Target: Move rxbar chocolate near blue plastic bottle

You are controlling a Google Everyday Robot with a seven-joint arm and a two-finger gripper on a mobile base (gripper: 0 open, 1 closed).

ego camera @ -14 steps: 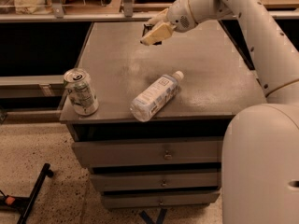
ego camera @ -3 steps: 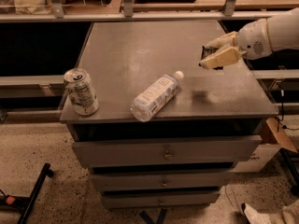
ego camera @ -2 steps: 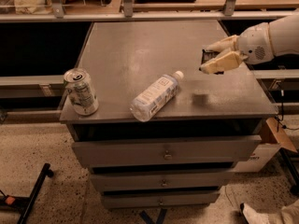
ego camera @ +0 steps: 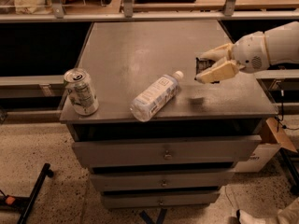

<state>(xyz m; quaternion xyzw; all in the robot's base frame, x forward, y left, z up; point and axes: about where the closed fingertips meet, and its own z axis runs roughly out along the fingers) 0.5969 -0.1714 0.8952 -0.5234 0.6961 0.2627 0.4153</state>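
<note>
The gripper (ego camera: 199, 70) hovers above the cabinet top (ego camera: 140, 45), pinching the rxbar chocolate (ego camera: 204, 66), the blue plastic bottle (ego camera: 154, 97) lying just beyond its fingertips.

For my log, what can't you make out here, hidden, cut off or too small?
Camera view only.
The rxbar chocolate: mostly covered by the gripper holding it over the cabinet, right side; markings unreadable.
The blue plastic bottle: label text too small.
The arm: cut off by the right edge.

Above the right edge of the grey tabletop (ego camera: 140, 45), the cream gripper (ego camera: 201, 70) clamps the small black-wrapped rxbar chocolate (ego camera: 203, 65); the clear white-capped blue plastic bottle (ego camera: 155, 96) lies near the front edge.
</note>
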